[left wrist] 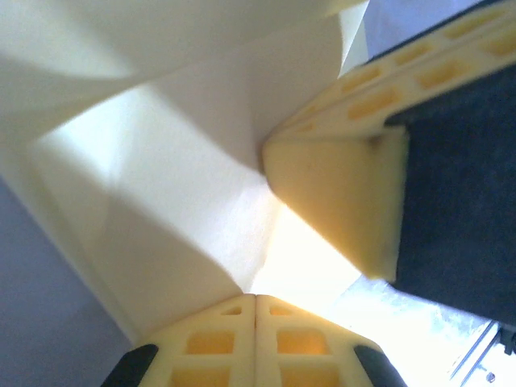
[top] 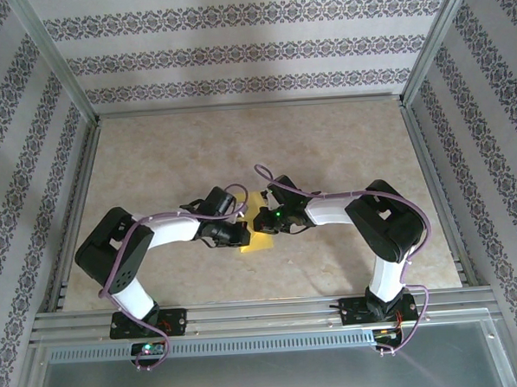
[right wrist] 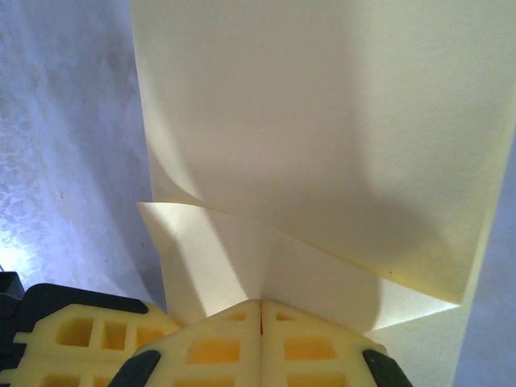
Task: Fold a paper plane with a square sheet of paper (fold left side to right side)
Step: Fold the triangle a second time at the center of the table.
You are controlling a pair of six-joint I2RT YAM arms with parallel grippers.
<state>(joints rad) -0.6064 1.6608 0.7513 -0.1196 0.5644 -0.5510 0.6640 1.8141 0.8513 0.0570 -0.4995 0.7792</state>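
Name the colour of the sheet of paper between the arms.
The sheet of paper is yellow; best seen from the right wrist.

bright glare, soft close-up blur

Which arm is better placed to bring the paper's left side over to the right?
Left, probably: the left gripper is shut on the paper from the left; the right gripper grips it from the right.
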